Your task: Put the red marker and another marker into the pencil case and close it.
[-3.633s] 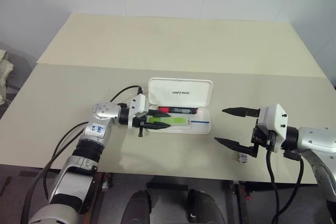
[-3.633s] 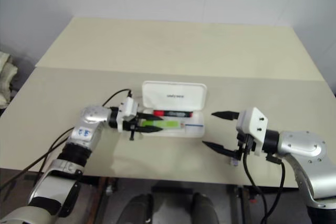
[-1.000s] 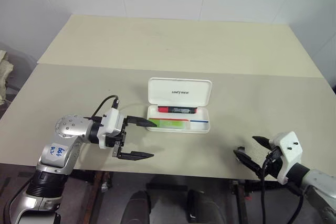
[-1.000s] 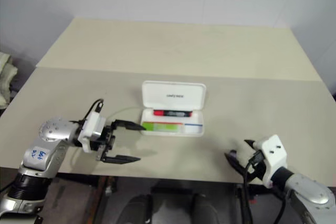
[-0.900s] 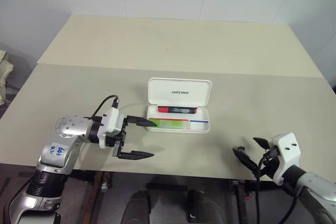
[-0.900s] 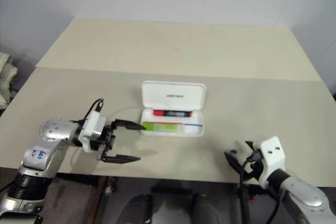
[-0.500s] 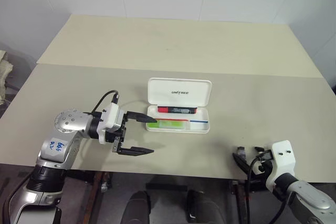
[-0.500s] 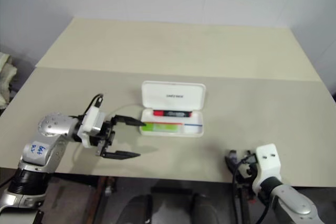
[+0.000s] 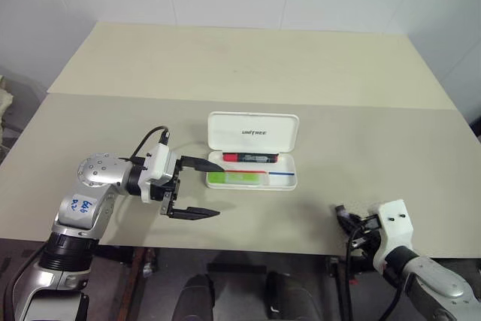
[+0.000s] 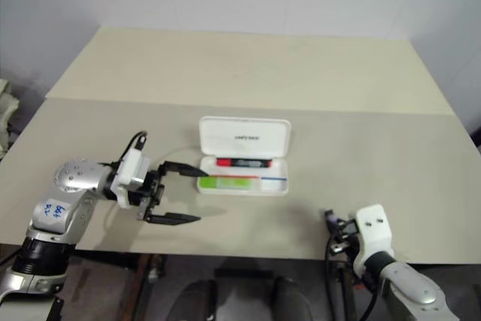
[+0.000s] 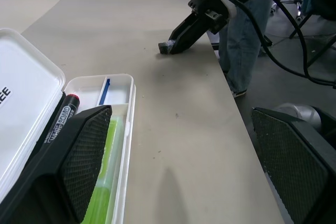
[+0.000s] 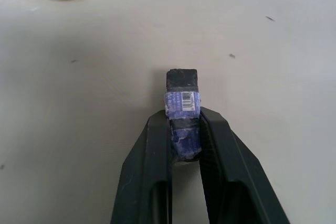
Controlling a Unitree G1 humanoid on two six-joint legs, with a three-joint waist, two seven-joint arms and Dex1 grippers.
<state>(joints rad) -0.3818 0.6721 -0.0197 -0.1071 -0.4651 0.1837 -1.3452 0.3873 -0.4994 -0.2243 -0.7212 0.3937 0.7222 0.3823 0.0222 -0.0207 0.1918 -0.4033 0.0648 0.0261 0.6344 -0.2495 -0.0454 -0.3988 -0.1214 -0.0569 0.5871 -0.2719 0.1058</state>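
The case [image 9: 252, 134] carries dark "UNITREE" lettering on the inside of its raised lid. The red marker [image 11: 63, 119] has small white print along its black barrel, too small to read. The small block [image 12: 181, 109] wears a blue wrapper with a white barcode label, digits unreadable. Blue handwriting on the left arm [image 9: 75, 206] cannot be made out.

At frame centre the pencil case [image 9: 252, 151] lies open on the table [image 9: 248, 65], the left gripper [image 9: 201, 187] spread at its left.
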